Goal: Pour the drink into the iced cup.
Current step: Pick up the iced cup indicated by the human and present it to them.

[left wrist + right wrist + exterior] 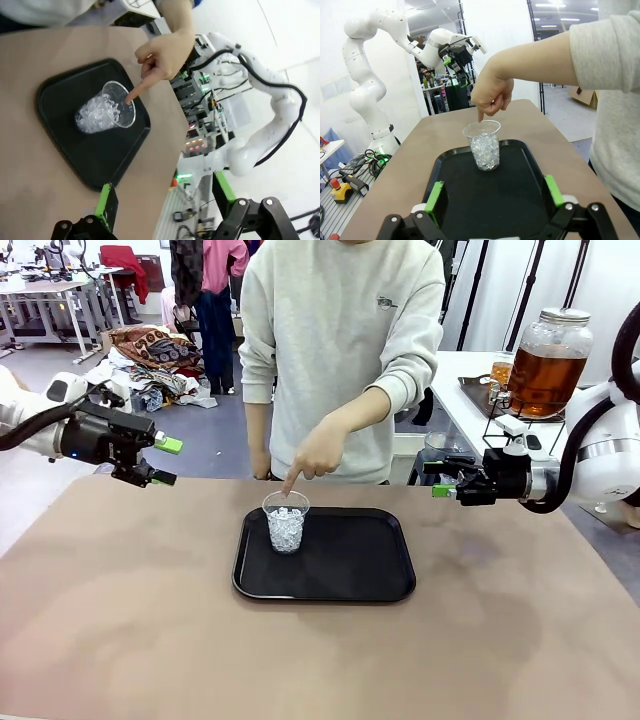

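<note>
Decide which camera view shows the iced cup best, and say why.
The right wrist view: the cup stands near and side-on on the tray, its ice plain under the person's pointing hand. The front view shows it smaller; the left wrist view shows it rolled sideways, from above.

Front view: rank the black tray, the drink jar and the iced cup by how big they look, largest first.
1. black tray, plainly the largest.
2. drink jar, which looks bigger than the cup even though it stands farther from the camera.
3. iced cup, standing on the tray, smallest.
</note>
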